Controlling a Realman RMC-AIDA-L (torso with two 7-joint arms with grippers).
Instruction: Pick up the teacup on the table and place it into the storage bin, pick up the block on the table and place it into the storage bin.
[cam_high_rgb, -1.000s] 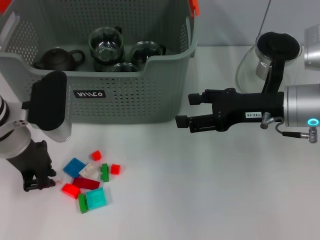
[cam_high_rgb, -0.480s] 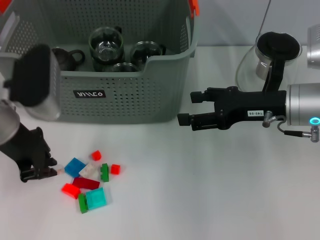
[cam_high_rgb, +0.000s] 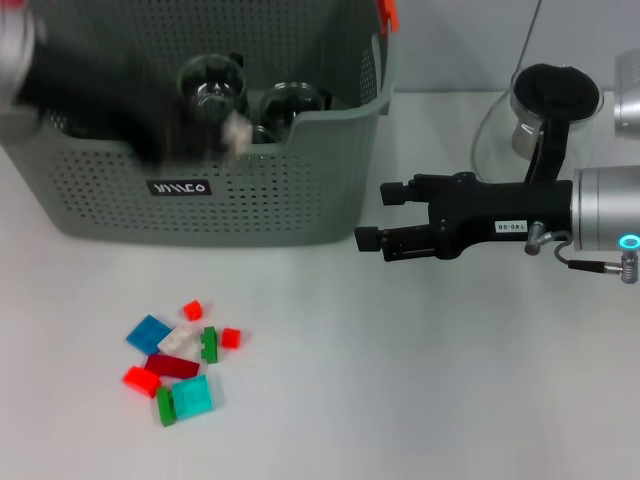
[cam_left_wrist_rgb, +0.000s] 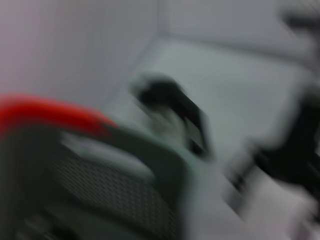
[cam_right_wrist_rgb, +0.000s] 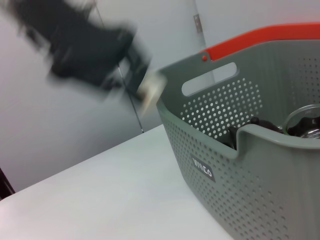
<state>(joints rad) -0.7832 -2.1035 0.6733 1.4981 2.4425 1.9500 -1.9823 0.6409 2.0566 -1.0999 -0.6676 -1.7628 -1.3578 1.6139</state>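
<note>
My left gripper (cam_high_rgb: 215, 135) blurs above the grey-green perforated storage bin (cam_high_rgb: 270, 190), gripping a pale block (cam_high_rgb: 236, 130); my right gripper (cam_high_rgb: 372, 218) hovers beside it, parted.

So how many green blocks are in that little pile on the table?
2. One green block sits mid-pile beside a small red block; the other green block lies at the near edge against the teal block. A block underneath could be hidden.
</note>
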